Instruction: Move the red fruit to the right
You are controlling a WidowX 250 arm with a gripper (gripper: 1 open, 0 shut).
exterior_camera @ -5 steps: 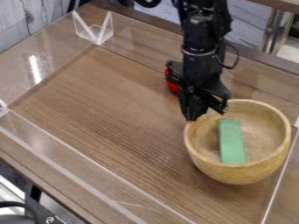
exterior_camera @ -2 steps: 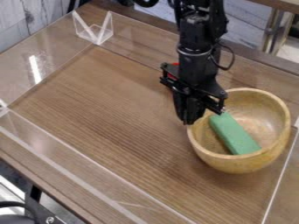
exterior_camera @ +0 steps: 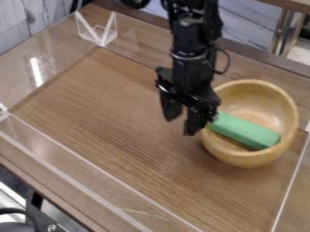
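1. The gripper (exterior_camera: 183, 116) hangs pointing straight down over the middle of the table, just off the near-left rim of the wooden bowl (exterior_camera: 269, 87). Its two fingers stand apart with nothing between them that I can make out, so it looks released.
2. I cannot find the red fruit from here. It may be hidden behind the gripper or the arm, and no red shows by the bowl's rim.
3. My guess is the step in hand is either just after a let-go or just before a pick. The next move calls for finding the fruit and checking that it lies right of the middle.
4. A green block (exterior_camera: 246, 132) lies tilted inside the bowl, towards the table's right edge. The bowl crowds that side.
5. A clear stand (exterior_camera: 94, 30) sits at the far-left corner, well apart.
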